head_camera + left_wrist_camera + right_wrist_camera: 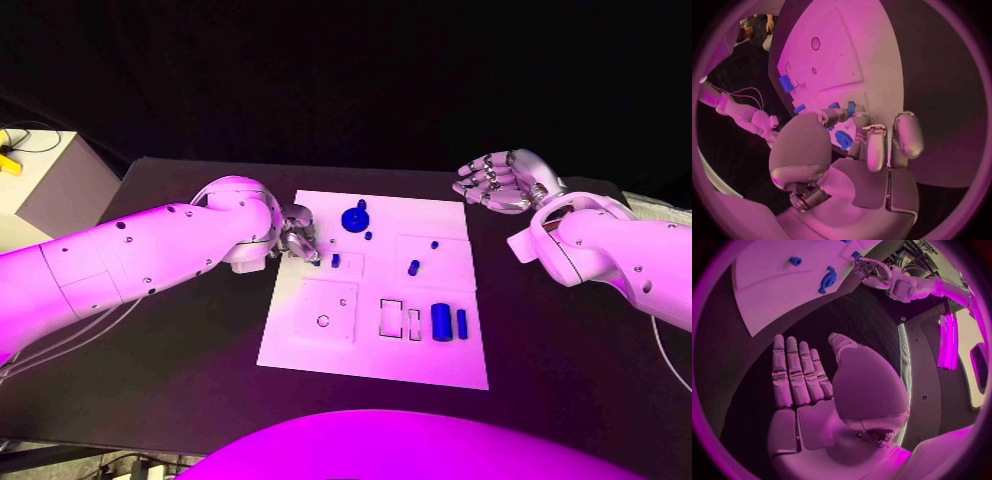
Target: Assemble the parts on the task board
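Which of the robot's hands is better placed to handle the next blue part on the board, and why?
Probably the left hand: its fingers reach over the task board at a small blue part. The right hand hangs open past the board's far right corner, over bare table.

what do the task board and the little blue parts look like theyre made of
Task board: seemingly a rigid white plastic or painted sheet with a matte finish; it lies flat, has crisp edges and cut outlines, and shows no glare.

Blue parts: probably moulded or printed plastic; the colour is solid and uniform, the shapes blocky, with only a faint sheen. The coloured light leaves the exact finish open.
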Robot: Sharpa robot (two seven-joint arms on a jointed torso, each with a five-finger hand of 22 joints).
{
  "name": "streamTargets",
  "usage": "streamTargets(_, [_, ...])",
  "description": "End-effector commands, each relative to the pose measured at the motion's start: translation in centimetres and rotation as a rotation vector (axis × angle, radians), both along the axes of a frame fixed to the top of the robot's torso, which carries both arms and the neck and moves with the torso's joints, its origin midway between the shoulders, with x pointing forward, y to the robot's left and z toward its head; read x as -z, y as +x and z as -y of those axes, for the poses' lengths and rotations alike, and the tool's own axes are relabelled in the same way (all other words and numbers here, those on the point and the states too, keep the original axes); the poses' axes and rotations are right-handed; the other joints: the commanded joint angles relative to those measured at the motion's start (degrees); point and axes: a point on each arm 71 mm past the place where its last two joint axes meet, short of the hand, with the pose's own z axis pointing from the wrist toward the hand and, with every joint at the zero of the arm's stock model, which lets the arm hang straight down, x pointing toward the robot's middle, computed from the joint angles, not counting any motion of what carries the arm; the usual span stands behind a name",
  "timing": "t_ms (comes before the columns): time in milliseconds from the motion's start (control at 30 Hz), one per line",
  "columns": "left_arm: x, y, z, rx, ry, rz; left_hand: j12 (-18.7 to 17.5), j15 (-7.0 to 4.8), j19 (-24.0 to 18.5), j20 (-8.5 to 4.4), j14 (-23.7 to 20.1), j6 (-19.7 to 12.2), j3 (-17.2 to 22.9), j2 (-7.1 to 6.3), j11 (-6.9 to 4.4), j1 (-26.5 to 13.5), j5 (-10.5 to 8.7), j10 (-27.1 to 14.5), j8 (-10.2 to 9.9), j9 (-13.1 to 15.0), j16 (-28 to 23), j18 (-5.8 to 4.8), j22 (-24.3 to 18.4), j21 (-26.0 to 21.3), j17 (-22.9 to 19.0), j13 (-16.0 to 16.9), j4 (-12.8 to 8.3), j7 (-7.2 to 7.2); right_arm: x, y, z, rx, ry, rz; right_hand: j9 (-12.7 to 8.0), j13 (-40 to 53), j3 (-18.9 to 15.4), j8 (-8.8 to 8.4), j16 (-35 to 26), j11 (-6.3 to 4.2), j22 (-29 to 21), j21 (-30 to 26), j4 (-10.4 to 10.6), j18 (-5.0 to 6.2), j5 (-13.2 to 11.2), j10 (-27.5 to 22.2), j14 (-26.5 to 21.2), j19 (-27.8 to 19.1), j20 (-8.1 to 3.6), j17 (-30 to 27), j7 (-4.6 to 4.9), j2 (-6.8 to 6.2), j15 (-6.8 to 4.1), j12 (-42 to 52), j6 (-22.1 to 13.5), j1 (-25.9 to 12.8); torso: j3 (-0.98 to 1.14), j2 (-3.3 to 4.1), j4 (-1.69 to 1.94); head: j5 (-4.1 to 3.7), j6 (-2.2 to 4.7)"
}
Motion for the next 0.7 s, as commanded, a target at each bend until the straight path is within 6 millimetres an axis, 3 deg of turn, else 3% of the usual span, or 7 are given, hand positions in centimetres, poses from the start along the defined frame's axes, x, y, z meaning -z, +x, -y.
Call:
streamTargets(33, [0.48, -0.33, 0.07, 0.022, 0.04, -0.013, 0.35, -0.37, 0.41, -0.01, 5.09, 0.54, 7.36, 0.73, -0.04, 1.36, 0.35, 0.48, 0.36, 0.3, 0.28, -0.52, 0.34, 0.32, 12.07, 0.16, -6.96, -0.03, 0.0, -0.06, -0.14, -0.018, 0.003, -0.001, -0.09, -0.08, 0.18, -0.33, -0.24, 0.45, -0.1, -0.16, 0.16, 0.72, 0.24, 0.06, -0.45, -0.43, -0.03, -0.09, 2.89, -0.47, 0.05, -0.27, 0.06, -0.29, 0.0, 0.02, -0.01, 0.0, 0.0])
streamTargets(533, [0.44, -0.43, 0.45, 0.028, 0.032, -0.009, 1.01, -0.52, 0.88, -0.13, 5.27, 1.16, 8.28, 0.17, -0.23, 0.79, 1.43, 1.64, 0.76, 0.43, 0.54, -0.66, 1.12, 0.82, 12.55, 1.35, -7.39, -0.24, 0.05, -0.07, -0.14, -0.02, 0.004, -0.005, -0.12, -0.12, 0.11, -0.36, -0.33, 0.48, -0.29, -0.15, 0.26, 0.72, 0.26, 0.06, -0.45, -0.47, 0.0, -0.28, 2.92, -0.43, 0.08, -0.37, 0.04, -0.47, 0.02, 0.01, -0.01, -0.04, 0.0])
streamTargets(700, [0.49, -0.46, 0.59, 0.02, -0.001, -0.024, 0.66, -0.52, 0.61, -0.15, 5.25, 1.34, 8.28, 0.24, -0.25, -0.85, 1.38, 1.57, 0.89, 0.48, 0.48, -0.57, 0.65, 0.56, 12.47, 0.83, -6.39, -0.33, -0.02, -0.09, -0.2, -0.03, -0.016, 0.013, -0.16, -0.15, 0.12, -0.39, -0.42, 0.52, -0.47, -0.15, 0.34, 0.72, 0.31, 0.03, -0.47, -0.52, 0.04, -0.47, 2.98, -0.29, 0.12, -0.48, 0.01, -0.59, 0.04, -0.01, -0.04, -0.06, 0.0])
